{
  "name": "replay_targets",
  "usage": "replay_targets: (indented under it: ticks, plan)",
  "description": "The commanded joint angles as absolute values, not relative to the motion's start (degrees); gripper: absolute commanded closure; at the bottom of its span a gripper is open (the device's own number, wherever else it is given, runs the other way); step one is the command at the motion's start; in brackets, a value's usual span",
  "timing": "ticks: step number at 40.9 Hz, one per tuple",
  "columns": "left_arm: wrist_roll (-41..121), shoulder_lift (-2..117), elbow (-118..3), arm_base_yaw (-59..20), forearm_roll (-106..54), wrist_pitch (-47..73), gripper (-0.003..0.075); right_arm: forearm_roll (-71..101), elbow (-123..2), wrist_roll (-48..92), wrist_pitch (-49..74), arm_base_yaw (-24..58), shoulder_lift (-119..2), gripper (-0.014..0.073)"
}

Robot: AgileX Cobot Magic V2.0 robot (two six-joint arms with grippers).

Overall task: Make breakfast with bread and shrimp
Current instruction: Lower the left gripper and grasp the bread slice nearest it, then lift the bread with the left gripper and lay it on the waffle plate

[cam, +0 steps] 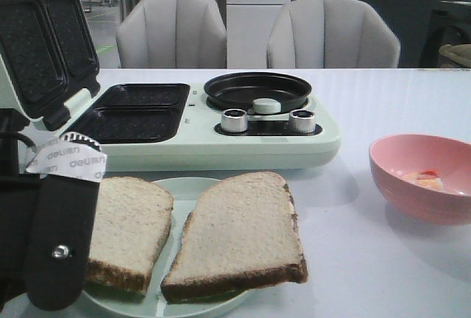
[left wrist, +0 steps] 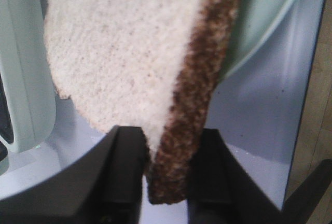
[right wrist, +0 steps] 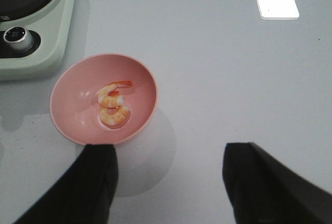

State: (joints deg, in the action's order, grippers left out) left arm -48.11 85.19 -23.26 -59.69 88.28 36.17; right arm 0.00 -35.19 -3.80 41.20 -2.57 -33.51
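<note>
1. Left gripper point(left wrist: 165, 175): its dark fingers are pinched on the crust corner of one bread slice point(cam: 129, 230), as the left wrist view shows; the arm sits low at the near left of the table point(cam: 383, 104), its wrist tilted over the plate edge.
2. Sandwich maker point(cam: 221, 138): pale green, lid raised, two dark grill wells open on the left and a round pan on the right, just behind the plate.
3. Plate point(cam: 184, 185): pale green, bearing both slices side by side; the right slice point(cam: 243, 233) overhangs the rim.
4. Bread, handling: judged light, soft and easily torn or dented; the firmer brown crust is the better hold, with mild pressure and support against sagging.
5. Bowl point(cam: 423, 178): pink, standing well apart to the right of the plate.
6. Right gripper point(right wrist: 168, 175): fingers spread wide and holding nothing; the arm hovers above the table, looking down with the bowl just beyond the fingertips.
7. Shrimp point(right wrist: 114, 105): two small curled pieces at the bowl's bottom, touching; judged slippery and delicate, best pinched across the body.
</note>
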Motion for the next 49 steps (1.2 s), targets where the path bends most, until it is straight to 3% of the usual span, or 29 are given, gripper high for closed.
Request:
replay_targets:
  ticks: [1, 5, 20, 29, 35, 49]
  plan:
    - [-49.10, 83.88, -24.61, -60.04, 89.87, 38.79, 0.0572, -0.44, -36.73, -3.47, 36.76, -2.81, -34.11, 0.0051]
    - [-49.10, 83.88, -24.61, -60.04, 89.87, 38.79, 0.0624, -0.44, -36.73, -3.47, 36.76, -2.81, -34.11, 0.0051]
    - [-49.10, 75.43, -27.86, -69.18, 92.02, 57.47, 0.0621, -0.44, -36.73, -3.47, 36.76, -2.81, -34.11, 0.0051]
    - [-49.10, 68.96, -32.99, -68.15, 99.63, 60.25, 0.0621, -0.44, -36.73, -3.47, 36.76, -2.81, -34.11, 0.0051]
    - [-49.10, 68.78, -38.01, -62.39, 103.41, 56.66, 0.0621, -0.44, -36.73, -3.47, 36.76, -2.81, -34.11, 0.0051]
    - [-48.95, 72.59, -49.83, -38.83, 106.49, 29.73, 0.0621, -0.44, -36.73, -3.47, 36.76, -2.81, -34.11, 0.0051]
